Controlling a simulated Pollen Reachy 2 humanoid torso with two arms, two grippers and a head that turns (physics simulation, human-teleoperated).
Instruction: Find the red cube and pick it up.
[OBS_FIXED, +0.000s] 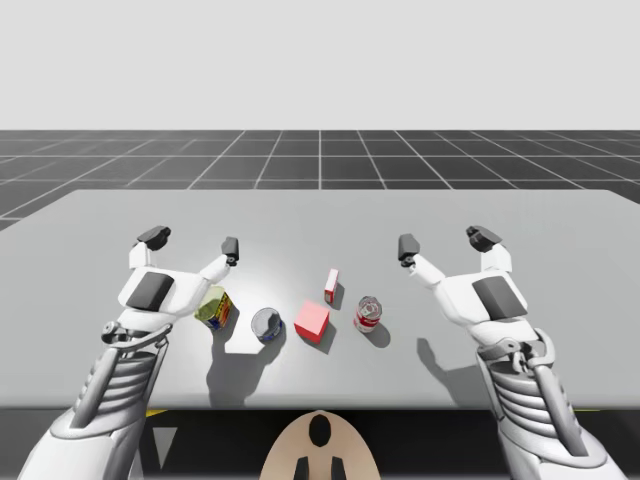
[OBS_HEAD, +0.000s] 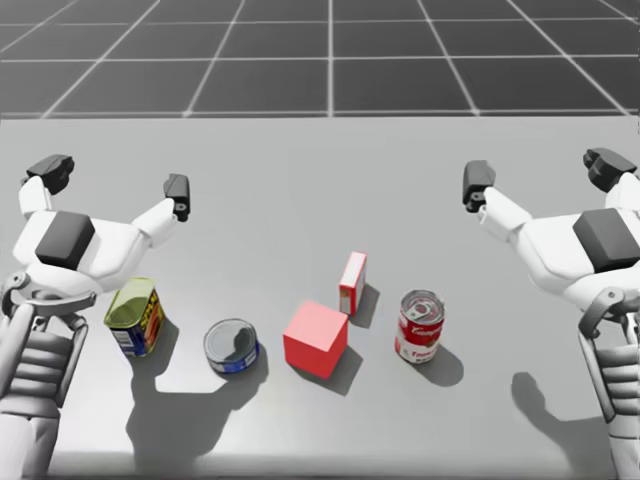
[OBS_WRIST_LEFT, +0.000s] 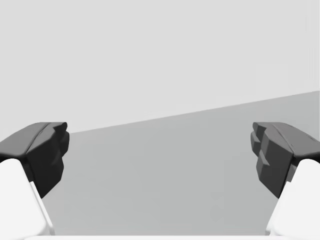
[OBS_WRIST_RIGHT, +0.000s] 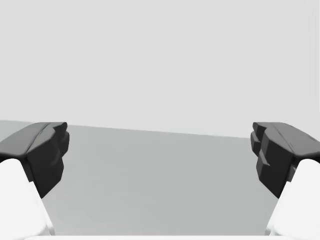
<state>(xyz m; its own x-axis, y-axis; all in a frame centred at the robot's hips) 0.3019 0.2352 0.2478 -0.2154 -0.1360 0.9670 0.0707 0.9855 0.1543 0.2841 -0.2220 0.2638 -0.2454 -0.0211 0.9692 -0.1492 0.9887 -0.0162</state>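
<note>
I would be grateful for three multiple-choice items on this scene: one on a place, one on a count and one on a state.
1. The red cube lies:
A) between the flat blue can and the red-and-white can
B) on a plate
C) inside a bowl

2. Cans on the table:
A) one
B) three
C) five

3. My left gripper and right gripper are:
A) both open and empty
B) both shut
C) both gripping cans

Key:
1 A, the head view shows the cube between those two.
2 B, the yellow-green can makes three.
3 A, each wrist view shows its gripper spread wide around nothing.
</note>
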